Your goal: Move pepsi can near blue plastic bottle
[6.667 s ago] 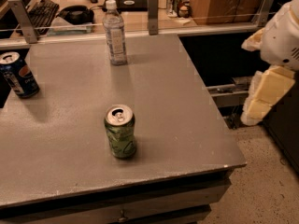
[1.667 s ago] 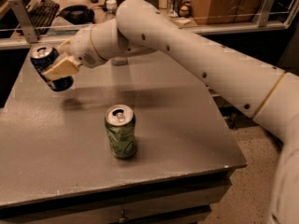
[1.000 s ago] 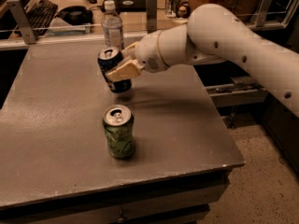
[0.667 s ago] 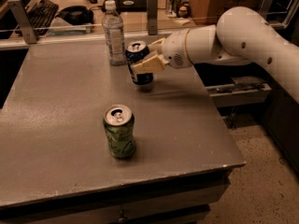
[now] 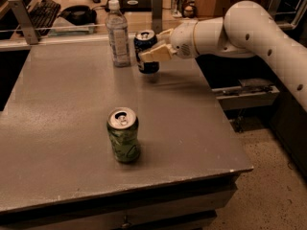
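Observation:
The pepsi can (image 5: 145, 42), dark blue with a silver top, is held in my gripper (image 5: 154, 52) at the far part of the grey table (image 5: 67, 104), with its base close to the tabletop. The blue plastic bottle (image 5: 117, 33), clear with a white cap, stands upright just left of the can, a small gap between them. My gripper is shut on the can, reaching in from the right on the white arm (image 5: 230, 30).
A green can (image 5: 123, 135) stands upright near the table's front middle. A glass rail with metal posts (image 5: 17, 14) runs along the table's far edge. A lower metal shelf (image 5: 247, 92) sits to the right of the table, above the speckled floor.
My gripper has carried the pepsi can from the table's far left across to the right, ending beside the bottle and lower towards the table. The green can and bottle have not moved.

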Controlling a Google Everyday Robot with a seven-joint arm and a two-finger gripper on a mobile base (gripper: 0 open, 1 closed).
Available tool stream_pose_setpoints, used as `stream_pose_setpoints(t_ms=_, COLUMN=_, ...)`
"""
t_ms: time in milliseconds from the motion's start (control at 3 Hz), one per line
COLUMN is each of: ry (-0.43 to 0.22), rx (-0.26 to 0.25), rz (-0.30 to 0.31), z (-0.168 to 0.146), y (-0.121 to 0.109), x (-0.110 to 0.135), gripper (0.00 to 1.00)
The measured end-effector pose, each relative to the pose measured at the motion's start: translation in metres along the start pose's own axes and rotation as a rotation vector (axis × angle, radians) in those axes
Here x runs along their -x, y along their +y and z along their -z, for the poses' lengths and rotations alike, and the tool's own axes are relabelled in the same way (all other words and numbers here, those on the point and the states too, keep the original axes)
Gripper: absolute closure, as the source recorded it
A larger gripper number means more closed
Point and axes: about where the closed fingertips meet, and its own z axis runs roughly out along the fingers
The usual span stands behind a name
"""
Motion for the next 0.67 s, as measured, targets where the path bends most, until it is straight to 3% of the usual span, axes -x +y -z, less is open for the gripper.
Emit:
stream_pose_setpoints(t_ms=333, ry=-0.029, rx=0.018, rz=-0.003, z=-0.020, y=-0.009, x=0.006, gripper=1.00)
stream_pose_setpoints(t_ms=667, ry=-0.051, rx=0.044, rz=-0.013, z=-0.038, y=-0.009, x=0.009, gripper=0.90)
